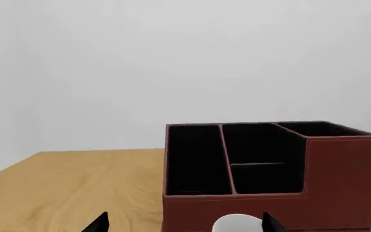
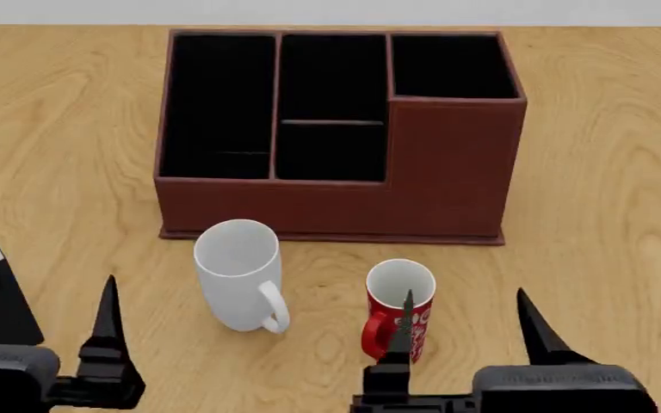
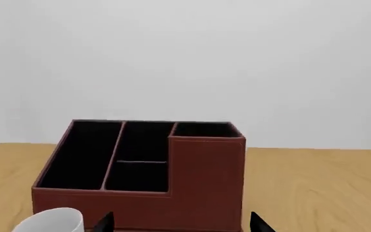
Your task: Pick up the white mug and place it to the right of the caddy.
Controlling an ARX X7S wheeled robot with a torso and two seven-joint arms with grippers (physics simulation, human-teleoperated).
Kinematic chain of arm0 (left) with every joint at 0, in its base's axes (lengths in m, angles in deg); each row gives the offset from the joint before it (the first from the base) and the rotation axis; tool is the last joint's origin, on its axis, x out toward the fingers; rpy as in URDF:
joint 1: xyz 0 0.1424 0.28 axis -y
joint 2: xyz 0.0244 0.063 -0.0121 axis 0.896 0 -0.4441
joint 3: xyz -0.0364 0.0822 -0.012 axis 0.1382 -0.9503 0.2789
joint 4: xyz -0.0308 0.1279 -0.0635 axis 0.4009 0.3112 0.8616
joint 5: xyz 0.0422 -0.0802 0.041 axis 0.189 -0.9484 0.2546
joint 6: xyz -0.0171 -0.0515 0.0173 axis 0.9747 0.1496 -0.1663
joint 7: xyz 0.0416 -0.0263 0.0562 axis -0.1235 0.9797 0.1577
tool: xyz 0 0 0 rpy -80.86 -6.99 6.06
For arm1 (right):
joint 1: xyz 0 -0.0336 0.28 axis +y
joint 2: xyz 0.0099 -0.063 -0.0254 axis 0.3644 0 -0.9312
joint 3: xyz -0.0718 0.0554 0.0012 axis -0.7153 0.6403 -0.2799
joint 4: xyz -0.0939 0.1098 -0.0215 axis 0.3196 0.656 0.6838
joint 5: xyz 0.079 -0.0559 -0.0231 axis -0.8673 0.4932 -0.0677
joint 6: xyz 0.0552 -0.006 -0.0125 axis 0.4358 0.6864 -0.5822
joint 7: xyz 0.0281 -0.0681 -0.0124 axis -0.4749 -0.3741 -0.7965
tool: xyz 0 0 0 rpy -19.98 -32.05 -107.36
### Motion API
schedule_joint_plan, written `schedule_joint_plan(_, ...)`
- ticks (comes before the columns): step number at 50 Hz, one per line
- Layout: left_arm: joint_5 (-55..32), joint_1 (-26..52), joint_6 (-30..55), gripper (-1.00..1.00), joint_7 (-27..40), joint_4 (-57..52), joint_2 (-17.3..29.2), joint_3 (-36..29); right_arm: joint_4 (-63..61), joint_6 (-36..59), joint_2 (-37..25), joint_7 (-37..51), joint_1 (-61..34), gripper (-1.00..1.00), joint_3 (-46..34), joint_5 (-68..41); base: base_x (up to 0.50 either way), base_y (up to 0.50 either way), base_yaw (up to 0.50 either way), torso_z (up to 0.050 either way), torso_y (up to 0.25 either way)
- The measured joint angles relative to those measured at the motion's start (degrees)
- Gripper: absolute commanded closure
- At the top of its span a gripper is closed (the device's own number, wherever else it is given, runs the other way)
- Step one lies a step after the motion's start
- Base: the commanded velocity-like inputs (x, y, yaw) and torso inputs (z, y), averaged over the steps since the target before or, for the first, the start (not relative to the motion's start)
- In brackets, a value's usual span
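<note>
In front of the reddish-brown leather-look caddy [image 2: 446, 163], the glossy white mug [image 2: 238, 284] stands ungrasped; we must reach it, both grippers' jaws apart.

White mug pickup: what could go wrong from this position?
The red mug stands close beside the white mug, between it and the open right gripper, so a reach may knock it. The caddy sits just behind; carrying the mug low to its right could clip that tall corner.

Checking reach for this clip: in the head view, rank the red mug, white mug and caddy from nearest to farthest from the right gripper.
From the right gripper:
1. Red mug, just in front, by its inner fingertip.
2. White mug, further left.
3. Caddy, behind both mugs.
</note>
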Motion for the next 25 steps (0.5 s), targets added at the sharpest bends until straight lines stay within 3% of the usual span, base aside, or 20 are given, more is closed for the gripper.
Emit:
schedule_joint_plan(12,-1.5,14.8,19.3,-1.0,1.1,-18.8,3.6,0.1,-19.7,20.9,-4.2,1.1,-12.9,-1.0,4.7,-7.6,0.0,0.0,0.0,0.0,0.0)
schedule_joint_plan(25,-2.9,30.8,34.6,-1.0,1.6,-30.4,5.8,-0.1,-32.7,42.0,-7.0,3.5,-30.2,-1.0,10.6,-16.4,0.0,0.0,0.0,0.0,0.0)
